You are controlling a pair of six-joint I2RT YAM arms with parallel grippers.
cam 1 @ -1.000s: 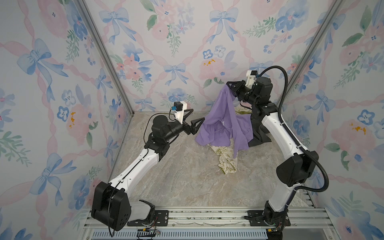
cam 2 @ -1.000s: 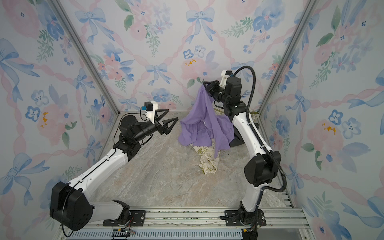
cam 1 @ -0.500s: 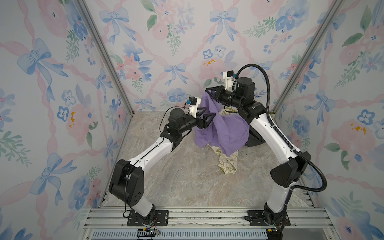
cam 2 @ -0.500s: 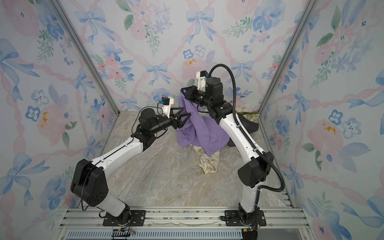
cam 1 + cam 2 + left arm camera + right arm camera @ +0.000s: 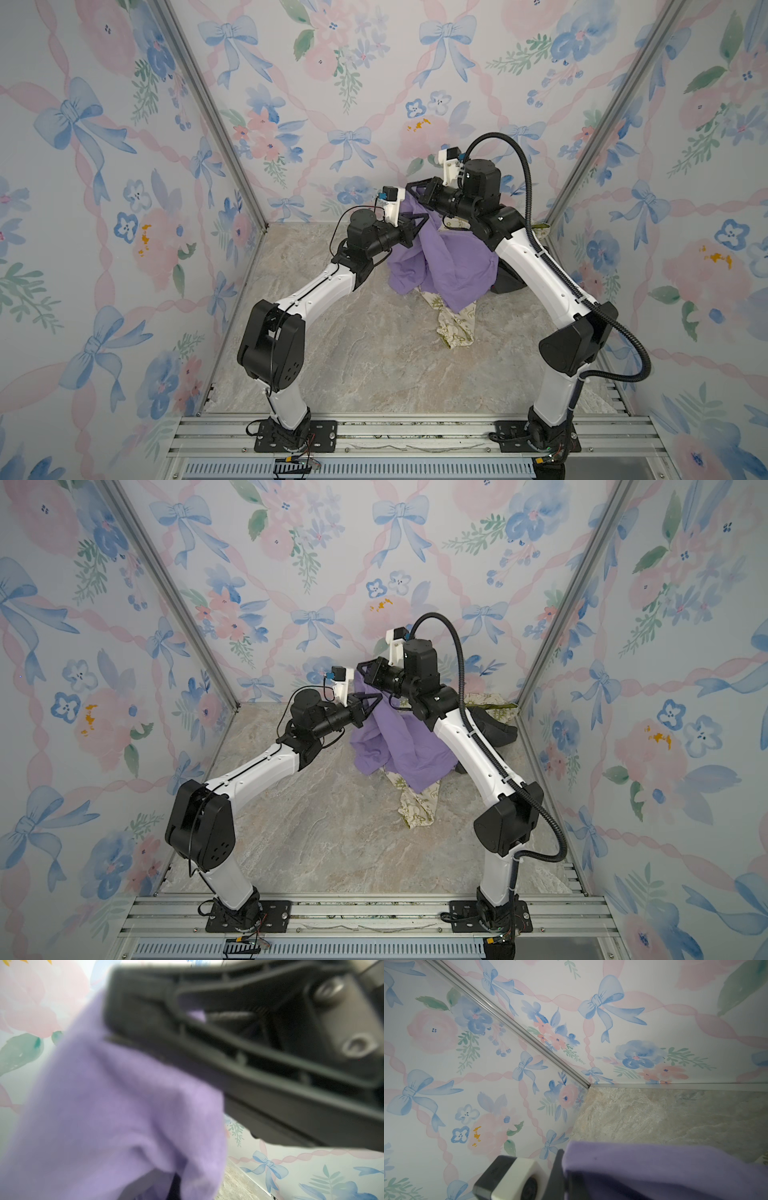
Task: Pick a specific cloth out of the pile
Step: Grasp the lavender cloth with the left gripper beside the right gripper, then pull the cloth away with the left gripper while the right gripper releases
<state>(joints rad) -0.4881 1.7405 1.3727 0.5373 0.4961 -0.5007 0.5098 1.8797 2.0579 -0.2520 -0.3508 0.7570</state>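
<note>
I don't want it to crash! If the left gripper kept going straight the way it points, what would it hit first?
The purple cloth: the left gripper is shut on it. Past that fold, probably the right arm's wrist, though depth is unclear.

We find the plain lavender-purple fabric cloth (image 5: 449,266) raised, clamped by left tool (image 5: 424,217) and right tool (image 5: 411,188), its lower folds draped over the cream olive-printed cloth (image 5: 455,328) on the marbled grey surface (image 5: 374,353).

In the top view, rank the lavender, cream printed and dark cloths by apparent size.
Largest: lavender cloth. Then cream printed cloth and dark grey-black cloth: their visible patches look similar and both are partly hidden, so I cannot rank them.
</note>
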